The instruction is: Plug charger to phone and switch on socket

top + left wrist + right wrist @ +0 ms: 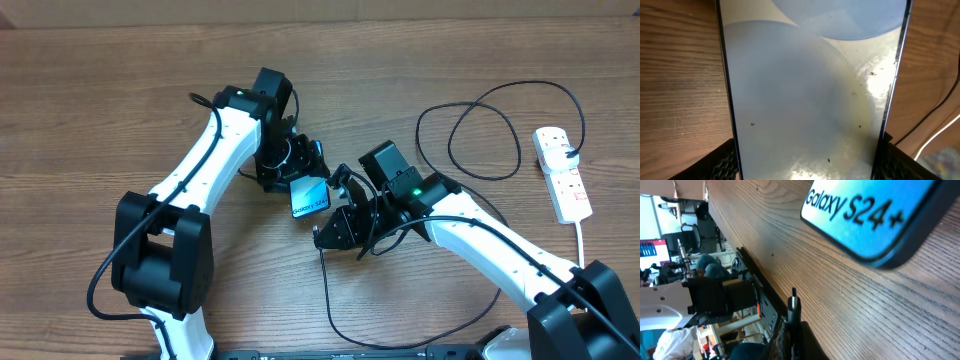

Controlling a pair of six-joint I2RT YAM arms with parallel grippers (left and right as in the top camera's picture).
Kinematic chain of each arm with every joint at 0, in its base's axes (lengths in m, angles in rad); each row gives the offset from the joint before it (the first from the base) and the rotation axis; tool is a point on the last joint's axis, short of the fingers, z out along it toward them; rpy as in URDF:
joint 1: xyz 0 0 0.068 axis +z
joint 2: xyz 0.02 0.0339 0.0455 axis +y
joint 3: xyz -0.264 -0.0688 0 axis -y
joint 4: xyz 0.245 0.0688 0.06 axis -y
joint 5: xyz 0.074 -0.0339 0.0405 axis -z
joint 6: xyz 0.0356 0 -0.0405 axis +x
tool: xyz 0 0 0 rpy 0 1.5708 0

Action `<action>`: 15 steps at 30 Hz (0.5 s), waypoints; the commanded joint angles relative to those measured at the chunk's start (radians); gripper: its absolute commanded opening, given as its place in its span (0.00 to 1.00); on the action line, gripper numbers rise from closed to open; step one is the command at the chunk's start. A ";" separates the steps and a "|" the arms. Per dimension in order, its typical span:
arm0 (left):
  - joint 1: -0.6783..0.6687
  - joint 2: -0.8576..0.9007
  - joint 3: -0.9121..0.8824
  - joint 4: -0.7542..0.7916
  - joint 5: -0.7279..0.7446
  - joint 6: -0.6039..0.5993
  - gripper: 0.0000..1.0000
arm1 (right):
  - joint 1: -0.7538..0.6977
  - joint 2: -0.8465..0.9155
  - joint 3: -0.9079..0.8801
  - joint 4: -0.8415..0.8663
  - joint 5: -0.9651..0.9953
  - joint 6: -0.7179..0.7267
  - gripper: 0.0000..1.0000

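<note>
In the overhead view my left gripper (298,176) holds the phone (310,196), whose blue screen faces up. In the left wrist view the phone (810,85) fills the middle of the frame, with a black finger (726,162) pressed against each long edge. My right gripper (328,232) sits just right of and below the phone, shut on the charger's small black connector (793,301). The connector's tip points toward the phone's lettered end (865,220), with a gap of bare wood between them. The charger cable (326,290) trails toward the front edge. The white socket (562,172) lies at far right.
A loop of black cable (480,130) lies between the right arm and the socket. A white cord (583,240) runs from the socket toward the front. The table (90,120) is brown wood.
</note>
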 commanded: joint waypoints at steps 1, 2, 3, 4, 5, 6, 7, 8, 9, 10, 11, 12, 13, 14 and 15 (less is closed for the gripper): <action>-0.014 -0.029 0.002 0.004 0.022 0.087 0.04 | 0.003 -0.006 0.014 0.006 0.003 0.023 0.04; -0.014 -0.029 0.002 0.004 0.034 0.101 0.04 | 0.003 -0.006 0.014 0.007 0.003 0.023 0.04; -0.014 -0.029 0.002 0.004 0.043 0.113 0.04 | 0.003 -0.006 0.014 0.010 0.003 0.025 0.04; -0.014 -0.029 0.002 0.005 0.053 0.115 0.04 | 0.003 -0.006 0.014 0.014 0.005 0.035 0.04; -0.014 -0.029 0.002 0.008 0.060 0.118 0.04 | 0.003 -0.006 0.014 0.021 0.011 0.050 0.04; -0.014 -0.029 0.002 0.010 0.064 0.118 0.04 | 0.003 -0.006 0.014 0.026 0.018 0.064 0.04; -0.014 -0.029 0.002 0.013 0.066 0.118 0.04 | 0.003 -0.006 0.014 0.033 0.028 0.081 0.04; -0.014 -0.029 0.002 0.016 0.066 0.118 0.04 | 0.003 -0.006 0.014 0.040 0.034 0.094 0.04; -0.014 -0.029 0.002 0.018 0.067 0.118 0.04 | 0.003 -0.006 0.014 0.044 0.038 0.102 0.04; -0.014 -0.029 0.002 0.020 0.071 0.118 0.04 | 0.003 -0.006 0.014 0.047 0.044 0.114 0.04; -0.014 -0.029 0.002 0.021 0.077 0.118 0.04 | 0.003 -0.006 0.014 0.047 0.049 0.121 0.04; -0.014 -0.029 0.002 0.023 0.086 0.118 0.04 | 0.003 -0.006 0.014 0.047 0.049 0.123 0.04; -0.014 -0.029 0.002 0.024 0.090 0.118 0.04 | 0.003 -0.006 0.014 0.047 0.050 0.122 0.04; -0.014 -0.029 0.002 0.025 0.093 0.118 0.04 | 0.003 -0.006 0.014 0.047 0.052 0.123 0.04; -0.014 -0.029 0.002 0.027 0.095 0.117 0.04 | 0.003 -0.006 0.014 0.047 0.054 0.123 0.04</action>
